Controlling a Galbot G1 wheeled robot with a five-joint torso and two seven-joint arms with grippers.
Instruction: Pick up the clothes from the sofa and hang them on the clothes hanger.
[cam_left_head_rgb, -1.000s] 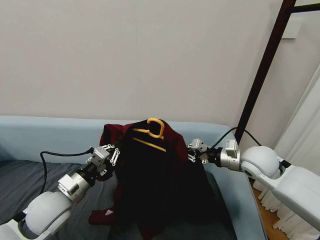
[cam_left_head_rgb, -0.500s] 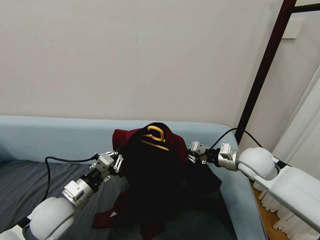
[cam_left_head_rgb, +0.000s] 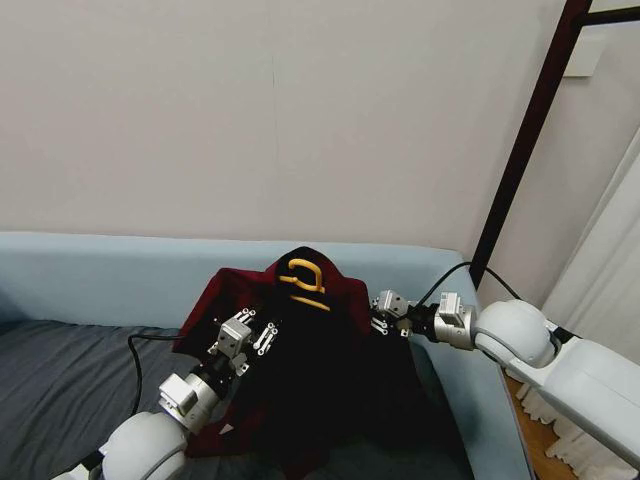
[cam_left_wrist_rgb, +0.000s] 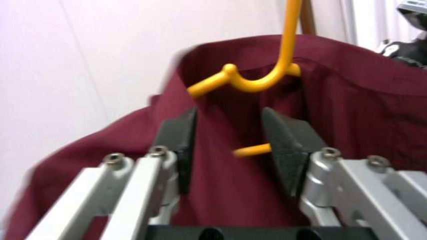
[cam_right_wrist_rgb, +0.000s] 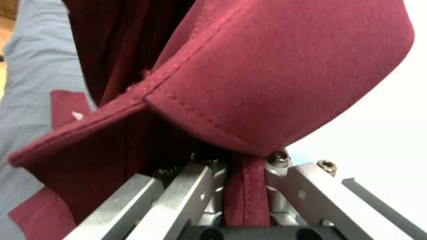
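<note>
Over the pale blue sofa, keeping the dark red shirt aloft chiefly by way of the right gripper; pinching a folded edge of the cloth tight between almost closed fingers, as seen in the right wrist view; letting the bundle widen at the left compared with a second ago, with the left gripper sliding from the shirt's outer shoulder toward its middle and sinking slightly lower; waiting there with fingers parted wide and clasping nothing, the pads framing the collar and the yellow hanger beyond them, seemingly without touching either; letting the shirt's left shoulder slump, so spreading wider a garment bunched narrower a second ago; carrying the hanger's hook a little lower against the backrest than before; trailing the lower tails down, apparently onto the dark seat cushion.

Probably amounting to a regrasp under way, trading a hold on the shoulder for one nearer the collar or the hook; leaving the hanging itself not yet done, with the dark upright pole at the right, likely part of the rack, standing well apart from the shirt; risking a slide of the cloth off the hanger while depending on a single pinch; calling for a firm new grip before any lifting toward the rack.
</note>
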